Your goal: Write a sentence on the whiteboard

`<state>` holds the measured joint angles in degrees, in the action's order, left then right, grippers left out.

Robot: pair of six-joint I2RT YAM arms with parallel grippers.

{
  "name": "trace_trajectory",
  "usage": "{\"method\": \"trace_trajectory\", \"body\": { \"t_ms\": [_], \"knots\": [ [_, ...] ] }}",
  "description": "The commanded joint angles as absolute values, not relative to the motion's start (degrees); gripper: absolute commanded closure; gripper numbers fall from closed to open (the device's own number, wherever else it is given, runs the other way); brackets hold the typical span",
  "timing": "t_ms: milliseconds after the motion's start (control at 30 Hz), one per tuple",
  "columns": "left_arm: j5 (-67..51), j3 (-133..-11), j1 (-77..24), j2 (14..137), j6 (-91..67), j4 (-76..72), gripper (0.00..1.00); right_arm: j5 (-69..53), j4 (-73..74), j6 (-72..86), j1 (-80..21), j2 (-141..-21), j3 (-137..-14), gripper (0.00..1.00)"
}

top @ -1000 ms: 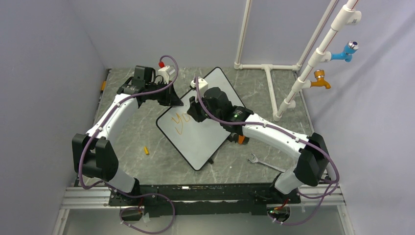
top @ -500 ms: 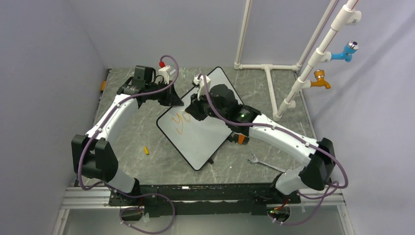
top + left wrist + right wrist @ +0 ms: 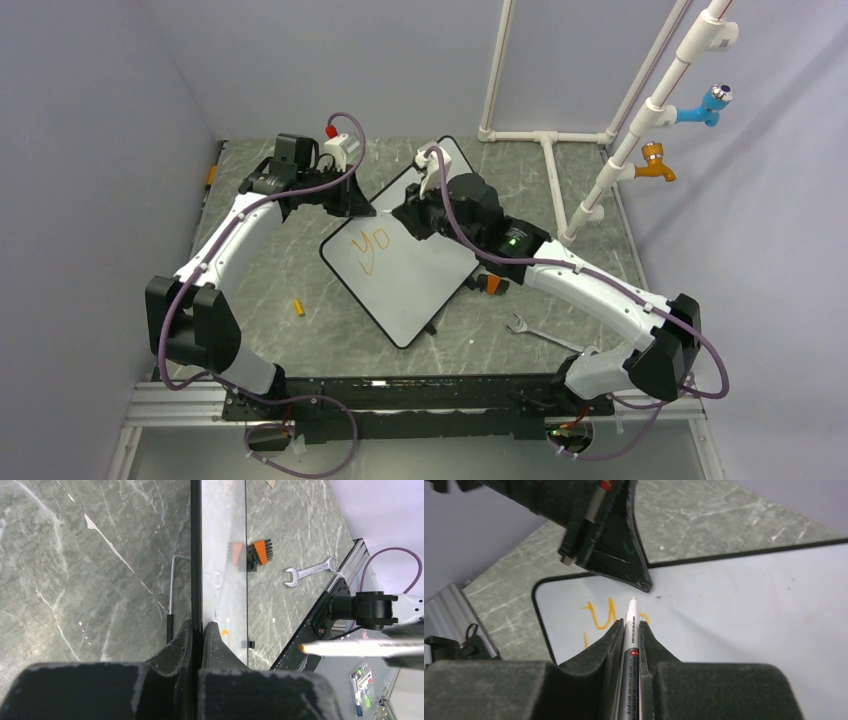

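From above, the whiteboard is held slanted over the table, orange letters near its left corner. The left wrist view shows the left gripper pinching its rim — the right wrist view, the right gripper squeezing a marker.

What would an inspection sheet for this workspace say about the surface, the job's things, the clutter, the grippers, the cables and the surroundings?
Surface: grey marbled table, no spills seen.
Job's things: whiteboard is held at a tilt over the table; the sentence so far reads "Yo" in orange.
Clutter: small yellow piece, wrench, orange and black hex key set.
Grippers: left gripper has its jaws shut on the whiteboard's rim; right gripper has its jaws shut on the marker, tip lifted off the board beside the letters.
Cables: purple cables run along both arms, none over the writing.
Surroundings: white pipe frame with a blue tap and an orange tap; plain walls.
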<state>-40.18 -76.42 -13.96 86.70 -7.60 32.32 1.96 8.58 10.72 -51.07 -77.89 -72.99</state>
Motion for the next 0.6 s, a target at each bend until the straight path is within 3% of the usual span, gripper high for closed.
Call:
{"method": "trace_trajectory", "body": {
  "t_ms": [0, 567],
  "knots": [
    [-31.6, -76.2, -14.6, 85.6, -0.7, 33.5, 1.0, 5.4, 7.8, 10.0, -49.8, -76.3, -70.9, 1.0],
    [-31.5, -76.4, -14.7, 86.1, -1.0, 33.4, 1.0, 3.4, 7.7, 9.5, -48.3, -77.2, -69.2, 1.0]
  ]
}}
